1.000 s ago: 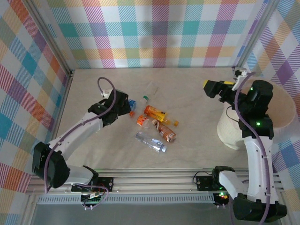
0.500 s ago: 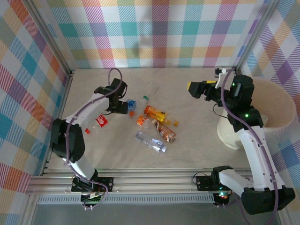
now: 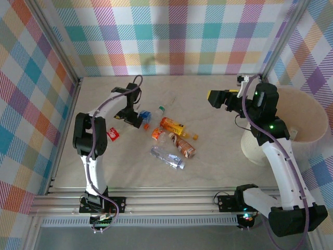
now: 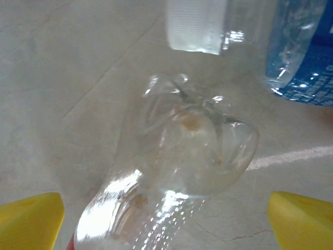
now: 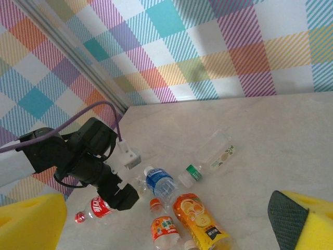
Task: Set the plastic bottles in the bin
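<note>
Several plastic bottles lie in a cluster mid-table: a red-labelled one [image 3: 112, 134], a blue-labelled one [image 3: 145, 115], a green-capped one [image 3: 162, 108], a tall orange one [image 3: 173, 125] and a clear one [image 3: 167, 157]. My left gripper [image 3: 134, 121] is open and low over the clear end of the red-labelled bottle [image 4: 192, 156], which lies between its yellow fingertips [image 4: 31, 221] without being pinched. The bin [image 3: 317, 122] stands at the right edge. Open and holding nothing, my right gripper [image 3: 216, 98] hovers high, left of the bin, looking down on the bottles [image 5: 195, 213].
A small orange-labelled bottle [image 3: 157, 134] and a brown-labelled one [image 3: 183, 147] lie among the cluster. The blue-labelled bottle [image 4: 304, 57] lies just beyond the left fingers. Plaid walls and metal posts enclose the table at back and sides.
The left arm swung from the near left towards the back and came down over the red-labelled bottle's clear end. The right gripper shifted left, away from the bin, then held still.
</note>
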Available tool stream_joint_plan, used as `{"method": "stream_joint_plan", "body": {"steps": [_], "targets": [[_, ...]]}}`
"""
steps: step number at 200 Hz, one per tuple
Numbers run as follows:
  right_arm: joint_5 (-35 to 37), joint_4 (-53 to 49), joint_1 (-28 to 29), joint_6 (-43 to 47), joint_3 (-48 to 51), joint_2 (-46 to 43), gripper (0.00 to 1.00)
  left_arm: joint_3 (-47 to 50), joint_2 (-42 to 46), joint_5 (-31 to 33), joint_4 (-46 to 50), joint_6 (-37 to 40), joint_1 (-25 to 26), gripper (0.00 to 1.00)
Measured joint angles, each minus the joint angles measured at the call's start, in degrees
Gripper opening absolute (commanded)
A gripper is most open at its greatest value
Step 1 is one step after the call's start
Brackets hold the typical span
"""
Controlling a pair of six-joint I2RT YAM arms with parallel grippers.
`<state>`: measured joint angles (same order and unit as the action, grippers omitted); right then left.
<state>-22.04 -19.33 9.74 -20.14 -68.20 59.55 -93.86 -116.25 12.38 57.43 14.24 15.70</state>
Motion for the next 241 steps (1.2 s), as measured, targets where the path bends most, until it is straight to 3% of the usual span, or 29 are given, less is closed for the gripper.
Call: {"method": "stream_joint_plan", "body": {"steps": [31, 58, 109, 142, 173, 216, 241], "targets": [[1.03, -0.02, 0.11, 0.02, 0.00, 0.00, 1.00, -1.03, -2.49, -4.37, 0.98, 6.86, -0.57, 0.96], [1.92, -0.57, 0.11, 0.31, 0.00, 0.00, 1.00, -1.03, -3.30, -7.23, 0.57, 10.29, -1.25, 0.86], [3.48, -2.38, 0.15, 1.64, 0.00, -0.07, 1.00, 0.20, -4.46, -7.96, -3.89, 12.59, -1.97, 0.74], [3.89, -2.73, 0.22, 1.77, 0.00, -0.26, 1.00, 3.61, -4.13, -7.19, -8.09, 13.27, -1.97, 0.61], [4.07, -2.78, 0.37, 1.77, 0.00, -0.48, 1.00, 7.13, -1.68, -6.56, -11.45, 13.11, -2.12, 0.50], [2.51, -2.14, 0.44, 1.66, 0.09, -0.70, 1.00, 11.72, 6.45, -7.39, -14.29, 9.22, -2.84, 0.46], [-2.51, 1.92, 0.48, 0.48, 2.10, -1.01, 1.00, 11.43, 14.93, -12.55, -15.02, 5.35, -3.04, 0.46]]}}
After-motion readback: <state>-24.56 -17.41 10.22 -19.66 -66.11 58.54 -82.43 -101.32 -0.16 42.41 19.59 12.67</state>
